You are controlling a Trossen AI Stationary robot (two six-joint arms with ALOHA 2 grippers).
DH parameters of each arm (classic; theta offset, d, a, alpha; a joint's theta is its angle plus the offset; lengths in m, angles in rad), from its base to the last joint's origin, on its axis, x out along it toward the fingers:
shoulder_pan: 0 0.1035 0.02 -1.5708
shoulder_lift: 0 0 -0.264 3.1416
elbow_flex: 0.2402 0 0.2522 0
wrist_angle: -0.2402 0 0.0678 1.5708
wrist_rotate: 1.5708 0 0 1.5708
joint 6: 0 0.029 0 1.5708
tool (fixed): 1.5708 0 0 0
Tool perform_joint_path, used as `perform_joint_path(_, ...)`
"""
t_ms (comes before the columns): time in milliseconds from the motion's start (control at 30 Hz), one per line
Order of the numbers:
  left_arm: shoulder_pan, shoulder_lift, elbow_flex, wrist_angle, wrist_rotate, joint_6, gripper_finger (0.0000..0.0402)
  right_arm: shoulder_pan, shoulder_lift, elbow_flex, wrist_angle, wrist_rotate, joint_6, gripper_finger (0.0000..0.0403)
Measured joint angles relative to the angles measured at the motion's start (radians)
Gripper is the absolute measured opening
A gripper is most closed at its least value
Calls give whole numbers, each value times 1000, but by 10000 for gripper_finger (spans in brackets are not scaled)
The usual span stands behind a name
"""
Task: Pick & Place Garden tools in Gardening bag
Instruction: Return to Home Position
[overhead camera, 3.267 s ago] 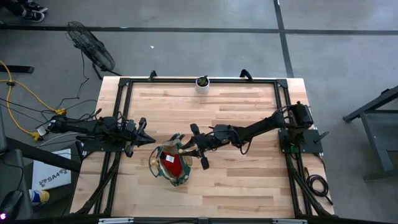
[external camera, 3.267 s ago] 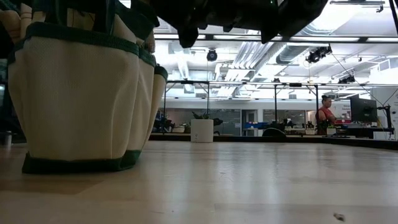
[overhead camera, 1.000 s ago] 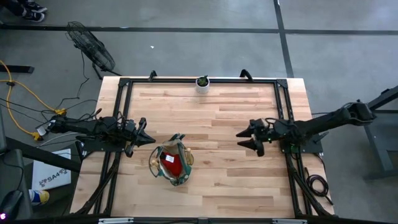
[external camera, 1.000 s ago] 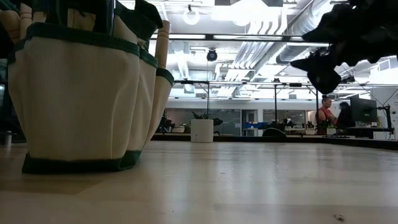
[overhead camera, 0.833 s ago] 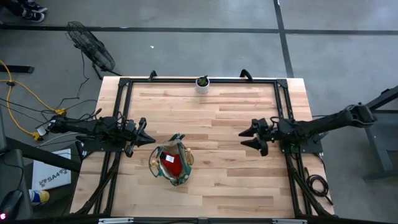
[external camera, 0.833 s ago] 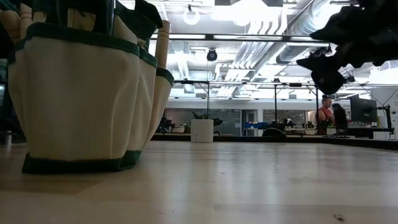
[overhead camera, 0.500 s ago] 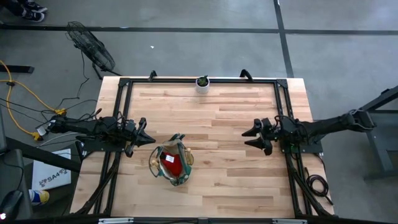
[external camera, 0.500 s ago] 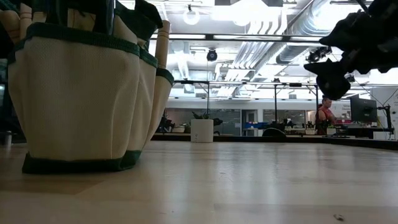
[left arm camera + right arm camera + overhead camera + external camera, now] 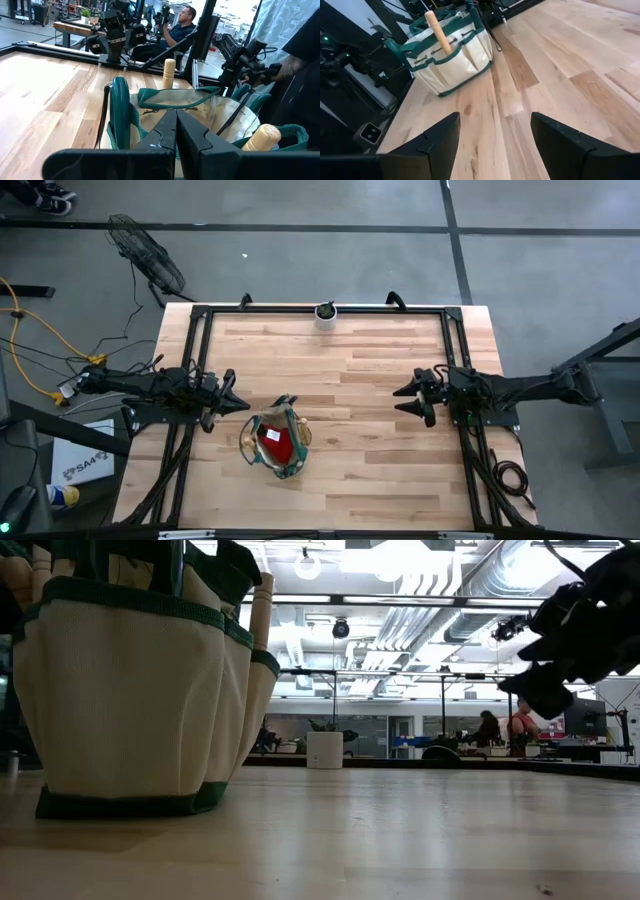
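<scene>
My right claw [image 9: 399,401] hangs spread wide over the table's [image 9: 340,360] right side, well apart from the gardening bag [image 9: 130,690]. Left claw [image 9: 175,117] pinched together, empty, just beside the bag. Garden tools [image 9: 437,32] stand inside.

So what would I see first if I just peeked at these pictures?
Probably the tan gardening bag with green trim, standing left of the table's middle, with a red item inside and a wooden handle poking out. The left hand sits shut right beside it, while the right hand hangs open over the table's right side.
</scene>
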Motion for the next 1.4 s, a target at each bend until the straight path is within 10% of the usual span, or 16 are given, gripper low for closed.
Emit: perform_joint_path(1400, 0, 0, 0, 0, 0, 0, 0, -12, -150, -1, -35, 0, 102, 235)
